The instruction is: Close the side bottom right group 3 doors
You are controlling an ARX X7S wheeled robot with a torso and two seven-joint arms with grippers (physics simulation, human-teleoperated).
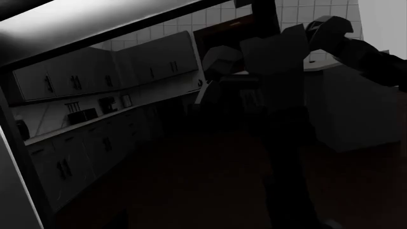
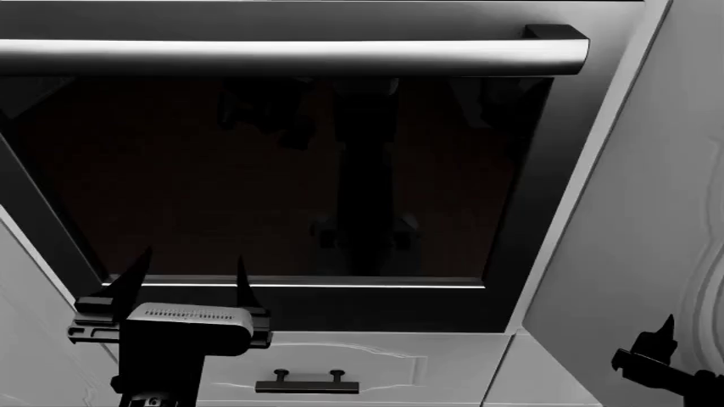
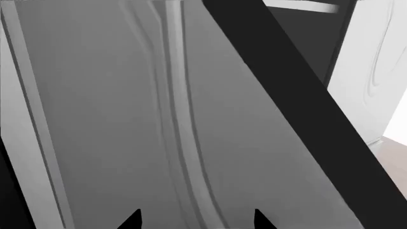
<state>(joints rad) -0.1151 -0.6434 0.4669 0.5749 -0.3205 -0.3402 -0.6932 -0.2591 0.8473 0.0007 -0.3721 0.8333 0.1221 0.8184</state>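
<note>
A tall white door [image 2: 662, 203] with a curvy raised outline stands to the right of the black glass oven door [image 2: 283, 186]. In the right wrist view a white panel with raised lines [image 3: 127, 119], seemingly a door face, fills the picture just beyond my right gripper [image 3: 195, 220]. Its tips are spread with nothing between them. Only part of my right gripper [image 2: 659, 352] shows at the head view's lower right, in front of the white door. My left gripper [image 2: 189, 275] is open and empty before the oven's lower left corner. No handle of the white door is in view.
A silver bar handle [image 2: 294, 58] runs across the top of the oven. Below the oven is a white drawer front [image 2: 374, 365] with a black bar handle [image 2: 305, 383]. The oven glass [image 1: 190, 157] in the left wrist view mirrors my own body and kitchen cabinets.
</note>
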